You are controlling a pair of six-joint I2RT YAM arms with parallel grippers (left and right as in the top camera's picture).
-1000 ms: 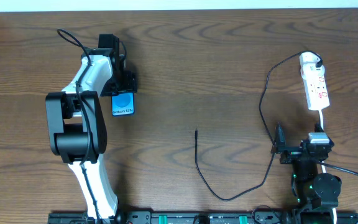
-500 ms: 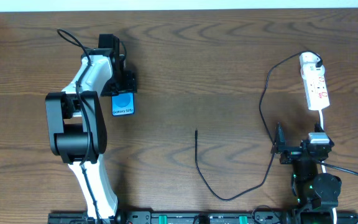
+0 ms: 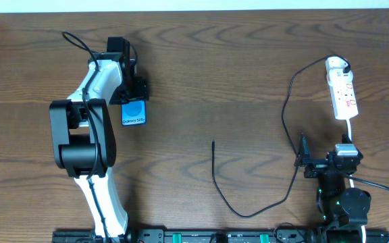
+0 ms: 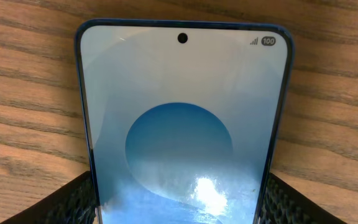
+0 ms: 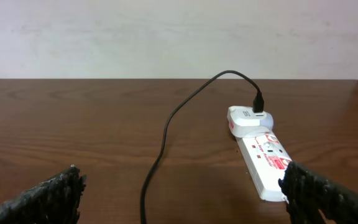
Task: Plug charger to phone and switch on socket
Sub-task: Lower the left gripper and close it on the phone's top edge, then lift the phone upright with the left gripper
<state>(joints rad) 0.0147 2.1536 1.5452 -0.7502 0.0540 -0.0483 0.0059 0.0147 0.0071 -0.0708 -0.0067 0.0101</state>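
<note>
Far left of the table (image 3: 215,67): left arm reaches away from its base, and the left gripper (image 3: 134,94) sits at the far end of the phone (image 3: 134,113)
- Jaws part-way open and closed against the phone's two long edges; in the wrist view the black fingers (image 4: 73,199) press in at both sides of the handset
- Phone lies flat, screen up and lit blue with a lighter circle, dark text at its near end

Centre: the charger (image 3: 213,162), thin black cable, loose on the wood
- Plug tip (image 3: 213,144) points away from the robot, well apart from the phone and touching nothing
- Cable drops toward the near edge, loops right, then climbs past the right arm to the white adapter (image 3: 336,65)

Right: the socket (image 3: 345,98), white strip with red markings, lies lengthwise, adapter plugged in at its far end
- White cord (image 3: 350,128) leaves the near end toward the right arm

Right gripper (image 5: 180,196) raised, near its base, facing the socket
- Jaws spread wide, fingers (image 5: 48,196) at the frame's outer corners, nothing held
- Cable lies on the table ahead of them, not gripped
</note>
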